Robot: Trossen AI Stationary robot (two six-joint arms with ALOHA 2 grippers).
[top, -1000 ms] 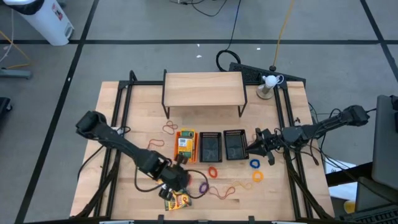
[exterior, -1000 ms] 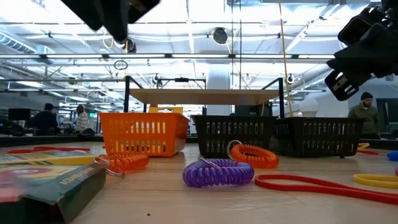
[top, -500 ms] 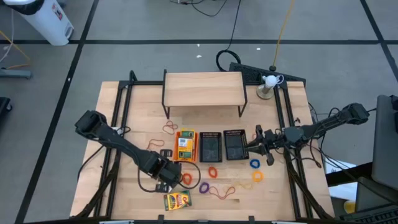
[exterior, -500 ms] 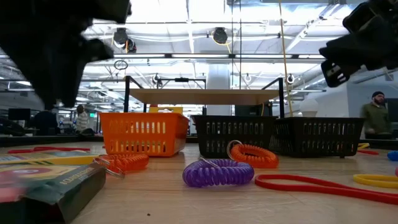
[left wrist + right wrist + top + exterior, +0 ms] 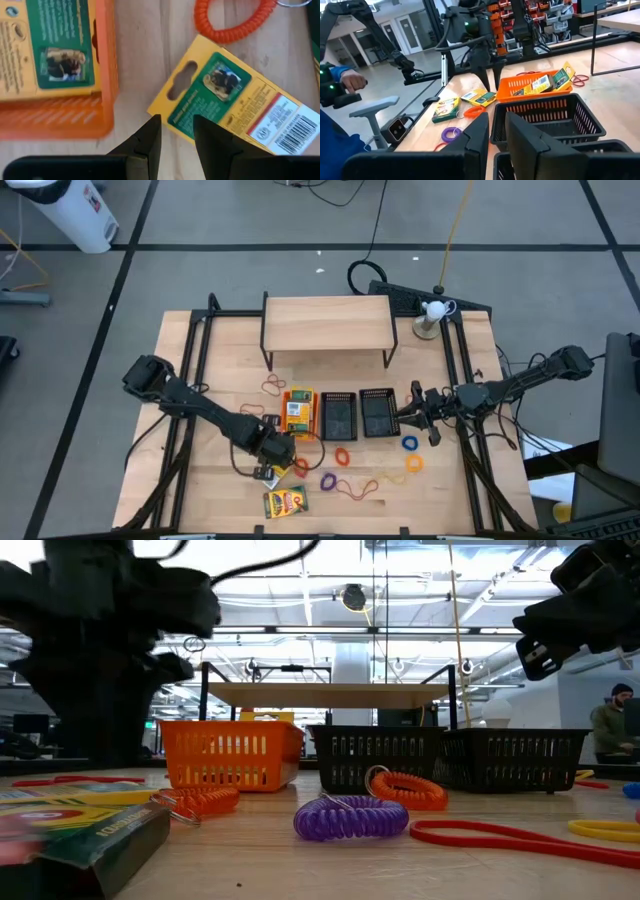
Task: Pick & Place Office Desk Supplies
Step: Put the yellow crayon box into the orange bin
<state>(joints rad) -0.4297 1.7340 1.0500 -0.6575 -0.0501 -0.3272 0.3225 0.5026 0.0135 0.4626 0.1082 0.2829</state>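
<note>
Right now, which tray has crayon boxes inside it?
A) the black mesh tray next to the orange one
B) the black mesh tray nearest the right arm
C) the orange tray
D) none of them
C: the high view shows a yellow-and-green crayon box lying in the orange tray, and the right wrist view shows boxes propped inside it, while both black mesh trays look empty.

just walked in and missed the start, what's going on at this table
A two-armed robot is sorting desk supplies into trays. The left pincer hangs just over a crayon box lying on the table beside the orange tray, which already holds crayon boxes; it grips nothing. The right pincer waits by the black mesh trays. Another crayon box and coiled bands lie loose at the front.
</note>
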